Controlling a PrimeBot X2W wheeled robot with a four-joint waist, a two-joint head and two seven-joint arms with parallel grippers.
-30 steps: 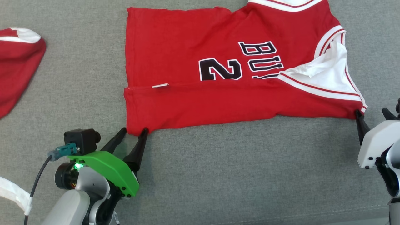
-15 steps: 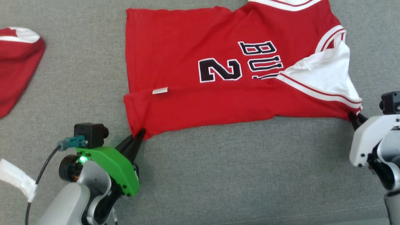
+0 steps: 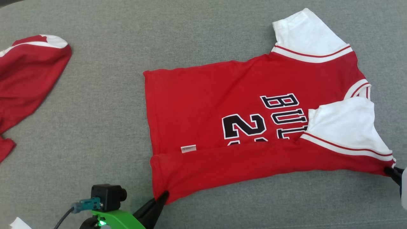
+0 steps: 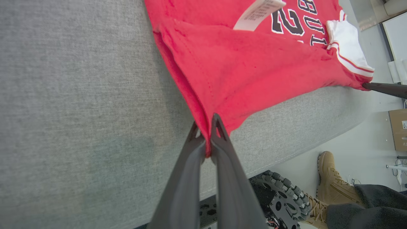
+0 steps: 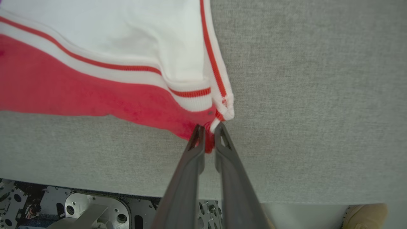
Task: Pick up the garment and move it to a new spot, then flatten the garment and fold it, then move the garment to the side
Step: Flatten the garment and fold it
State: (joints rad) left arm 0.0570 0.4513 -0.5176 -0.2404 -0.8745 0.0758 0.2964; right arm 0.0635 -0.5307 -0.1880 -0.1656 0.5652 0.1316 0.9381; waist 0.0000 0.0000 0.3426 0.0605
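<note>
Table, grey and fabric-covered [image 3: 95, 105], carries a red knit jersey with white sleeves and black lettering [image 3: 206, 105]. The jersey lies flat at centre-right, near long side folded over onto the body. Second red-and-white garment [image 3: 28, 79] sits well apart at far left. Left pincer [image 3: 162, 196] is clenched on the hem-end corner of the folded edge; right pincer [image 3: 390, 171] is clenched on the sleeve-end corner. Judgement: a grip at both ends lets that edge be pulled taut, so the cloth can be lifted or dragged without bunching. Small white care label [image 3: 188, 148] lies exposed beside the fold line, and the outer face is turned up there.
</note>
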